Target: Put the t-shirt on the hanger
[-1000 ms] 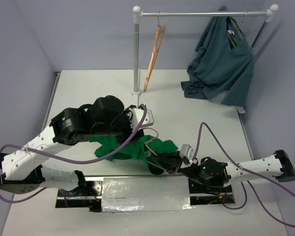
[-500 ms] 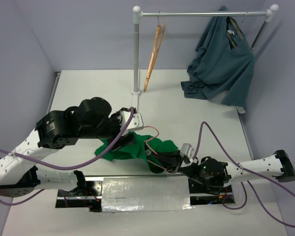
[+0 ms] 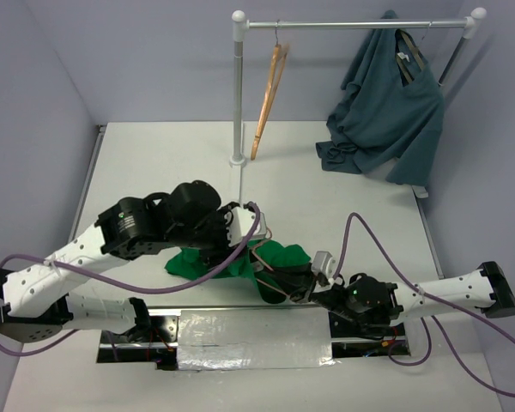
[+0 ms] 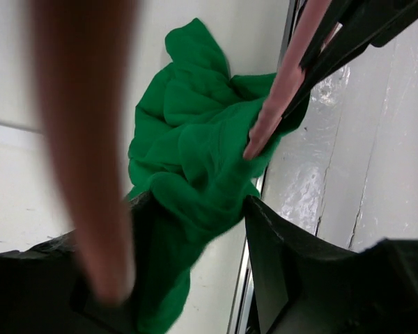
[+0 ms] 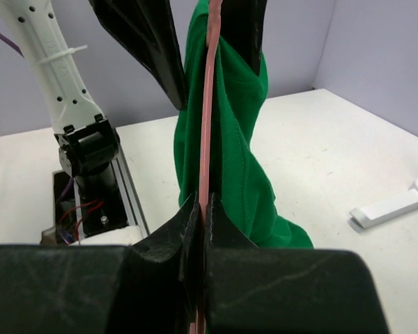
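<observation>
Steadiness counts most at the right claw (image 5: 198, 209), clamped tight on the hanger (image 5: 207, 104): it should keep that thin pink wire from swaying while the t-shirt (image 5: 238, 139), bunched around the hanger and trailing onto the desk (image 3: 343, 197), is drawn further over the wire's end. The left claw (image 4: 188, 229), just beyond the hanger, is closing on a fold of green cloth and, in my judgement, should pull slowly away from the hanger so the opening spreads instead of snagging. The right arm lies low, stretched toward the hanger from its right; the left arm arches over from the hanger's left, wrist bent down onto the cloth.
</observation>
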You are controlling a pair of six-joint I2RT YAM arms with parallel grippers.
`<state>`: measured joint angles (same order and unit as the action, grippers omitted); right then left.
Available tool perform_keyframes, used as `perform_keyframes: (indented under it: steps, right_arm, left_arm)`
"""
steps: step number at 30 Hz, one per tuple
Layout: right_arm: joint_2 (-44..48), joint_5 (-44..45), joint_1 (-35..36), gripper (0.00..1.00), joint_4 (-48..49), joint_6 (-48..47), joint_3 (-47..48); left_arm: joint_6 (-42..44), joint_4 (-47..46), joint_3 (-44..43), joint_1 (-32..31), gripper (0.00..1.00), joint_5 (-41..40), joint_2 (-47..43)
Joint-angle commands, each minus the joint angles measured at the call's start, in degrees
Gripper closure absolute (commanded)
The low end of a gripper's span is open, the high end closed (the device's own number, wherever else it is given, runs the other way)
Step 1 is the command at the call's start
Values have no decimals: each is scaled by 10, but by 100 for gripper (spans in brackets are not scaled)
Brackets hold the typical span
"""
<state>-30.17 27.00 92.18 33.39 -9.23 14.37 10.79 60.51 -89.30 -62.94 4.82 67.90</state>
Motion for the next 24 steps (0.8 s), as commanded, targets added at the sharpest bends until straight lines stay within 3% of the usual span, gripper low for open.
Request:
perform_keyframes:
  steps: [1,3,4,6,7,11,13,14,15,17,20,24]
  right_arm:
    - [8,-21,-2,100,39,-4,35]
    - [11,-19,-2,100,43,-5,30]
    - [14,-19,-2,100,44,-5,29]
    - [17,-20,-2,100,48,-4,27]
    - [19,-15,-2,100,50,-4,26]
    - [22,20,-2,100,45,0,33]
    - [25,43,-2,90,44,5,36]
    - [29,75,-2,65,43,9,38]
    - [33,95,-2,52,42,17,40]
    - [46,174,-2,35,36,27,46]
    - [75,268,-2,29,-5,73,58]
    - [105,374,-3,31,-46,148,44]
  left_arm:
    - [19,-41,18,-3,34,16,3]
    - [25,-49,28,-3,45,33,1]
    - [26,-52,32,-3,65,49,-5]
    - [24,-65,41,-3,94,51,-12]
    - [19,-72,50,-3,100,44,-22]
    - [20,-101,80,-2,100,29,-58]
    - [19,-119,98,-1,100,13,-79]
    - [15,-127,106,-1,100,-5,-85]
    - [12,-135,119,4,100,-15,-97]
    - [-1,-156,129,9,100,-45,-109]
    - [-25,-161,134,11,100,-117,-116]
    - [-65,-174,137,12,100,-189,-124]
